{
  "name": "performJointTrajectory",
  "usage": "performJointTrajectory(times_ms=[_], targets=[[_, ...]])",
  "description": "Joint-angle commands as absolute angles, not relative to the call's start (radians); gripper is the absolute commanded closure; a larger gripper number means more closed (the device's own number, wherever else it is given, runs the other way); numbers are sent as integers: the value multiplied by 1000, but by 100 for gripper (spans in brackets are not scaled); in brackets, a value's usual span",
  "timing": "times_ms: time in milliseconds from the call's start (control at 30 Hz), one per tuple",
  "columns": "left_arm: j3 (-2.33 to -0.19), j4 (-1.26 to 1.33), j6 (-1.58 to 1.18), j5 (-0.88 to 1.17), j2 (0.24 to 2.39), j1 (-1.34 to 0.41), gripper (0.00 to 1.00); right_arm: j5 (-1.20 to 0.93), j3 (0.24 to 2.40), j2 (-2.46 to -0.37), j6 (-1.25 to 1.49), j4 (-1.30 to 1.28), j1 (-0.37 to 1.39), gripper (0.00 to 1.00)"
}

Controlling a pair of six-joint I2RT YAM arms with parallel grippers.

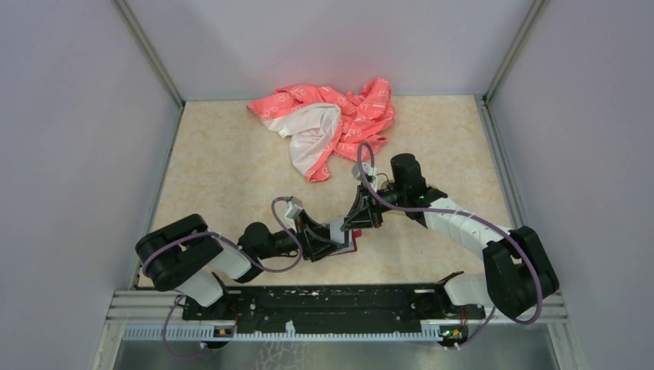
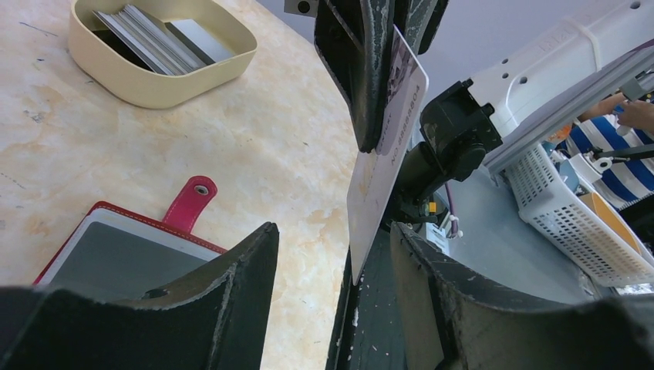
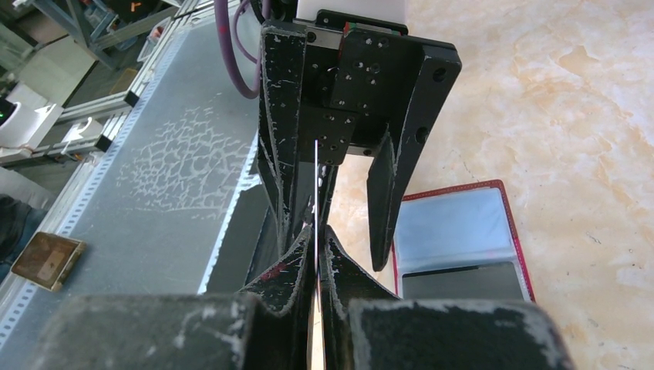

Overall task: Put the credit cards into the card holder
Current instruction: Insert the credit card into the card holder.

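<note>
Right claw is clamped on one credit card, which I see edge-on from its wrist and as a pale printed face from the left wrist. The card's lower end hangs between the fingers of the left claw, which stand apart and are not closed on it.

The card holder lies open on the desk just beside both claws, with its snap tab folded outward. Its upper grey-blue pocket looks unfilled. I note no card seated in the lower pocket.

Apart from the holder, the beige tray contains a leaning stack of cards.
</note>
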State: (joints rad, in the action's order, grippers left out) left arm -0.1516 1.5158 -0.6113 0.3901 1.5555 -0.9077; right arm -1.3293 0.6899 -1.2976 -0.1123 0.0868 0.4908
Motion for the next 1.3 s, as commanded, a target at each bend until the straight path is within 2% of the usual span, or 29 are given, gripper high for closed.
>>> performJointTrajectory(times_ms=[0,200,367,400,500,533,600,733,800,1067,1267], targets=[[-146,1792,-613,396,1534,-899,39,-1353,719,-1298,-132,104,500,98],[-150,1793,-614,393,1537,-897,41,-1355,719,-1284,-135,102,508,98],[-153,1792,-625,400,1534,-896,51,-1348,717,-1280,-144,95,509,98],[-155,1792,-625,403,1531,-895,57,-1347,716,-1281,-145,95,509,98],[-157,1792,-629,417,1518,-887,93,-1344,718,-1283,-151,87,512,98],[-156,1793,-629,425,1516,-883,100,-1341,720,-1283,-158,80,514,97],[-152,1793,-622,437,1512,-879,100,-1333,725,-1282,-174,60,515,93],[-127,1761,-630,485,1496,-831,100,-1283,757,-1271,-233,-14,515,65],[-125,1685,-664,538,1469,-784,100,-1260,781,-1262,-291,-98,514,58],[-234,1170,-549,705,1338,-744,100,-1227,773,-1243,-229,-61,503,56],[-307,918,-431,736,1273,-744,100,-1226,777,-1250,-212,-56,500,56]])
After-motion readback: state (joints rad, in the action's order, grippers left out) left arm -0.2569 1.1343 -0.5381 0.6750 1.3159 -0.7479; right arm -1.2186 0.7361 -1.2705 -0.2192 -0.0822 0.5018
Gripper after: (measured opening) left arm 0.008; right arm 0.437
